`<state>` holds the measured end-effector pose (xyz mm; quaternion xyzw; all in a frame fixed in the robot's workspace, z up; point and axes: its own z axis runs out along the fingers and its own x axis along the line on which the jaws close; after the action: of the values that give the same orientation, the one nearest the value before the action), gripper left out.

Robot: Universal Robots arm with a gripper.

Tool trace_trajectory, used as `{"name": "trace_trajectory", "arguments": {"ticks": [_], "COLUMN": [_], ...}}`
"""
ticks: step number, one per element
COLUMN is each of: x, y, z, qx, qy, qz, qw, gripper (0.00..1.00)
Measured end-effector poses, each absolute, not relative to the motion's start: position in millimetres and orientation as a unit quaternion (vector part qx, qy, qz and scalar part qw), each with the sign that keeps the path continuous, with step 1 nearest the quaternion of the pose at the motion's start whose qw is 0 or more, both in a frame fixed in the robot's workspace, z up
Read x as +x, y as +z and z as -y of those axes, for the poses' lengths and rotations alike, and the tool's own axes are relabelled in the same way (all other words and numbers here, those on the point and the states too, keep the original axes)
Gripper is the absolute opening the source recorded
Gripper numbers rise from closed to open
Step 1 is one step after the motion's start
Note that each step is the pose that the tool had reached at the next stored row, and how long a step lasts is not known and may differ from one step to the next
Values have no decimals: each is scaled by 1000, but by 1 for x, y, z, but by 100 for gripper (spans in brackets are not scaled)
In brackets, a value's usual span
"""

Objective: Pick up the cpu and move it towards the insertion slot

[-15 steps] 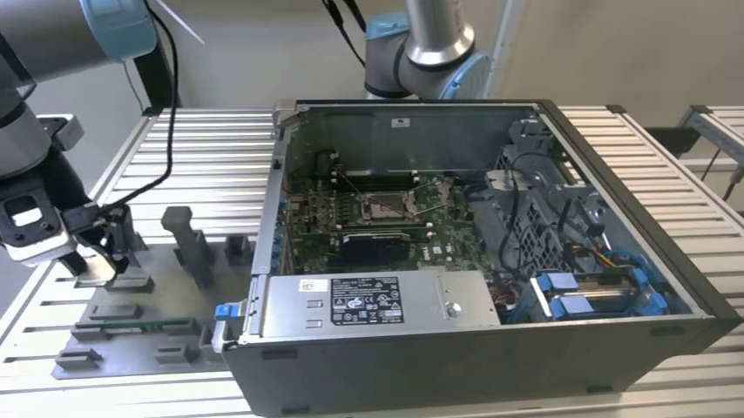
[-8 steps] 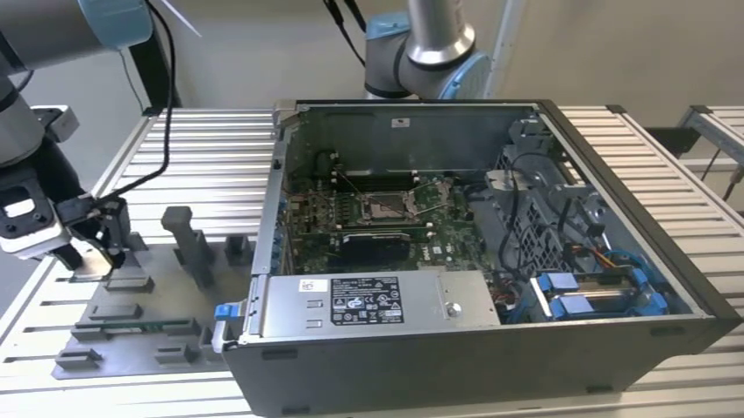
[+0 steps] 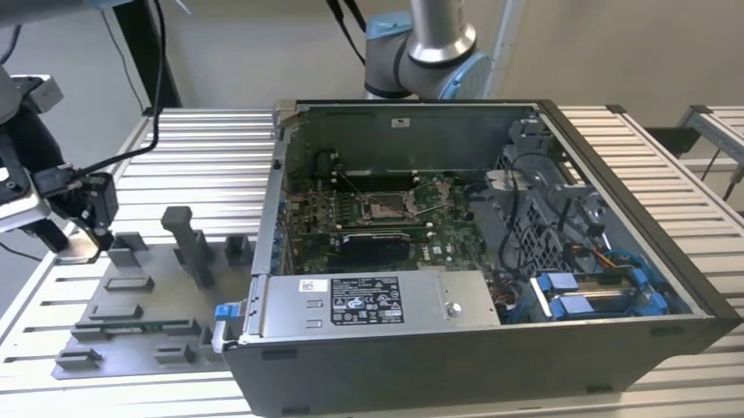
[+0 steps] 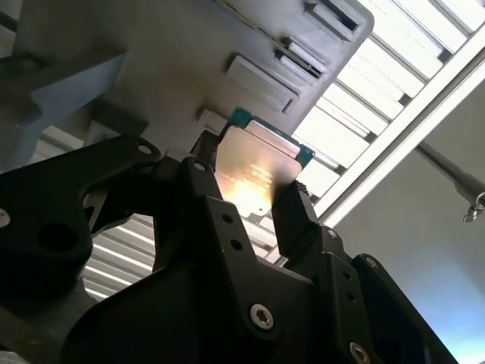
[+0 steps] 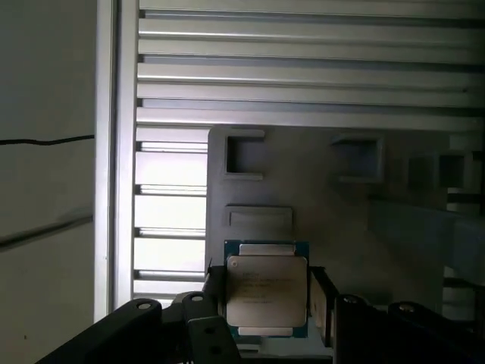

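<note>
The cpu (image 5: 267,292) is a flat square chip with a silvery top and a green rim. It sits between the two black fingers of my gripper (image 5: 268,297), which is shut on it. In the second wrist view the cpu (image 4: 255,168) gleams between the fingers (image 4: 294,208) of the gripper (image 4: 250,189). The exterior view has the gripper (image 3: 77,248) at its far left, over the corner of the grey fixture plate (image 3: 139,305). The insertion slot (image 3: 384,206), a silver-framed socket on the green board, lies inside the open computer case, well off to the exterior view's right of the gripper.
Grey fixture blocks (image 3: 188,244) and pockets (image 5: 244,155) stand on the plate beside the gripper. The case wall (image 3: 274,200) rises between the plate and the board. A black panel (image 3: 372,248), a power supply (image 3: 366,300) and blue cables (image 3: 593,292) crowd the case. A ribbed metal table (image 3: 198,148) lies beneath.
</note>
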<state>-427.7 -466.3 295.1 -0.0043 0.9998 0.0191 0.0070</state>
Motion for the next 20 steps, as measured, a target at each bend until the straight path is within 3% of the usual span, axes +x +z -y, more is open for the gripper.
{"name": "trace_trajectory", "arguments": {"ticks": [20], "x": [-428], "y": [366], "z": [466], "qx": [-4], "qy": [19], "qz": [-1000], "qw": [7], "gripper": [0]}}
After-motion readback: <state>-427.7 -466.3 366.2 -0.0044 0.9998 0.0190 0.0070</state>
